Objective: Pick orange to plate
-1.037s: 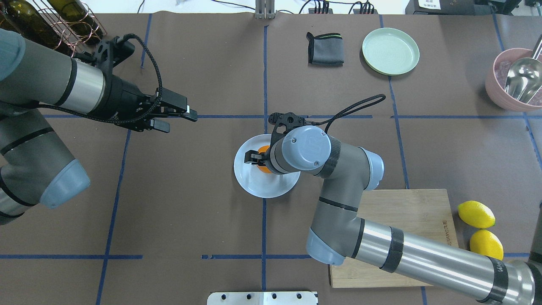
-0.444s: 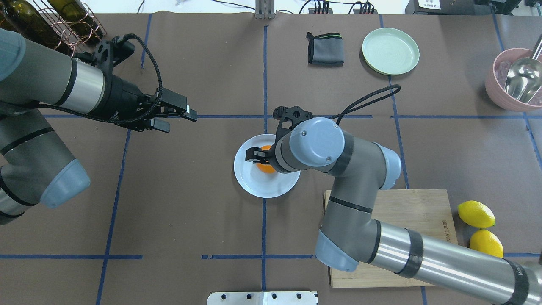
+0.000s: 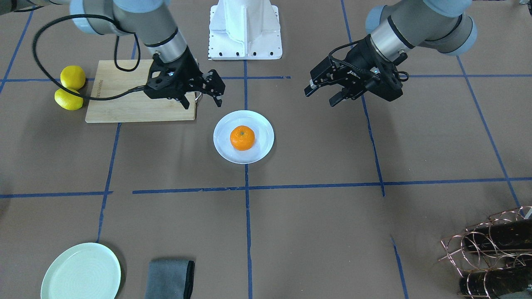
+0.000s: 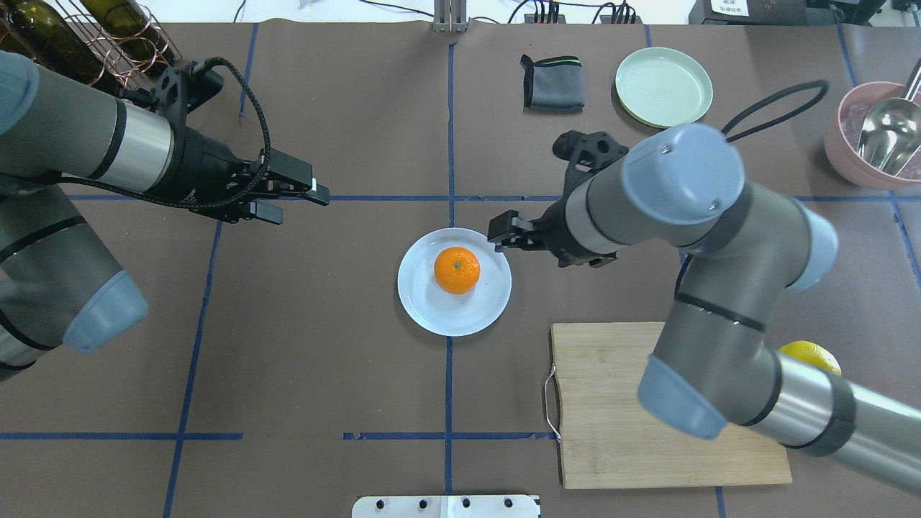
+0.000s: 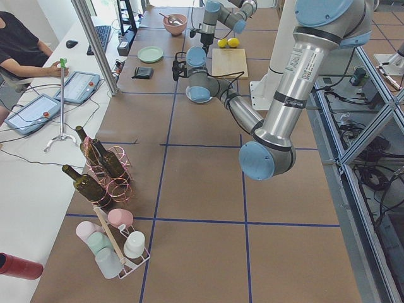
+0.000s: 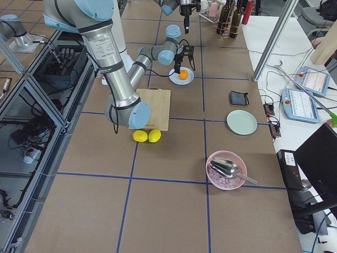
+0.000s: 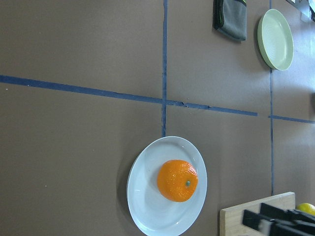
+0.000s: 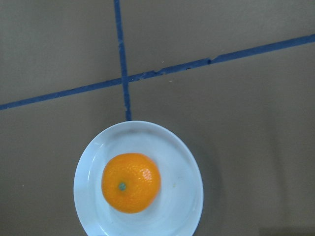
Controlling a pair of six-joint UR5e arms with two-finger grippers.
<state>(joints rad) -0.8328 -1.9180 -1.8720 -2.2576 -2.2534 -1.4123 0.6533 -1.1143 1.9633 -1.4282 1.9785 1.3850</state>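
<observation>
The orange [image 4: 457,270] lies stem-up in the middle of the pale bluish-white plate [image 4: 432,316] at the table's centre, with nothing touching it. It also shows as the orange [image 3: 242,137] on the plate [image 3: 261,124], the orange [image 8: 131,182] and the orange [image 7: 177,180]. My right gripper [image 4: 507,234] hangs open and empty above the plate's right rim; from the front this gripper [image 3: 201,101] has its fingers spread, raised off the table. My left gripper [image 4: 298,203] is open and empty, well to the left of the plate.
A mint-green plate [image 4: 663,86] and a folded grey cloth [image 4: 552,83] lie at the far side. A wooden cutting board [image 4: 647,432] sits near right, with two lemons [image 3: 70,89] beside it. A pink bowl with a metal scoop [image 4: 874,137] stands far right, a bottle rack [image 4: 108,36] far left.
The right gripper let go of the orange, rose and drew back to the right. The orange stays on the plate. The left arm barely moved.
</observation>
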